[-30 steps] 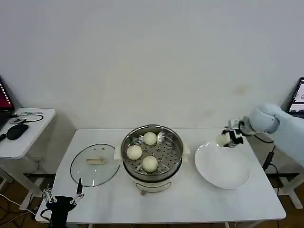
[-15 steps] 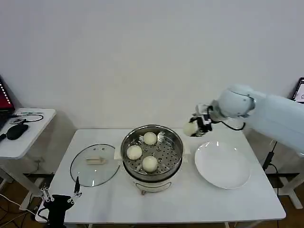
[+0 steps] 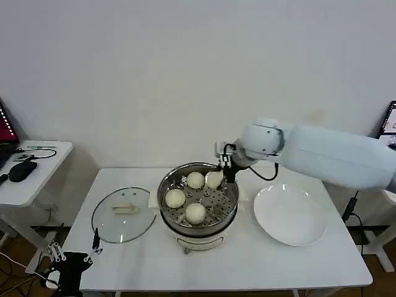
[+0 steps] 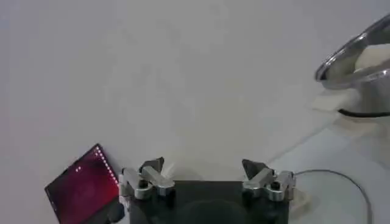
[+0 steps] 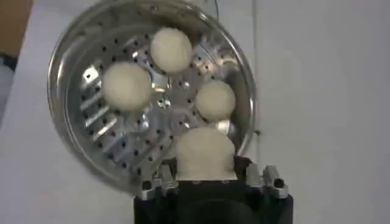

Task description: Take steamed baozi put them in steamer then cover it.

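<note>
The steamer [image 3: 230, 204] stands mid-table with three steamed baozi [image 3: 195, 180] on its perforated tray. My right gripper [image 3: 221, 176] hangs over the pot's back right rim, shut on a fourth baozi [image 3: 214, 180]. In the right wrist view that held baozi [image 5: 204, 151] sits between the fingers of the right gripper [image 5: 207, 171], above the steamer [image 5: 61, 79] and the other baozi [image 5: 127, 85]. The cover [image 3: 124, 214] lies flat on the table left of the pot. My left gripper [image 3: 71, 253] waits high above the table's front left corner, open [image 4: 203, 167] and holding nothing.
A bare white plate [image 3: 289, 215] lies right of the steamer. A side table [image 3: 37, 176] with a laptop [image 4: 82, 190] and a mouse stands to the left. The steamer's rim [image 4: 353, 56] shows far off in the left wrist view.
My right arm has carried the baozi left, from above the plate's far edge to above the steamer's back right. The left gripper has drifted slightly left.
</note>
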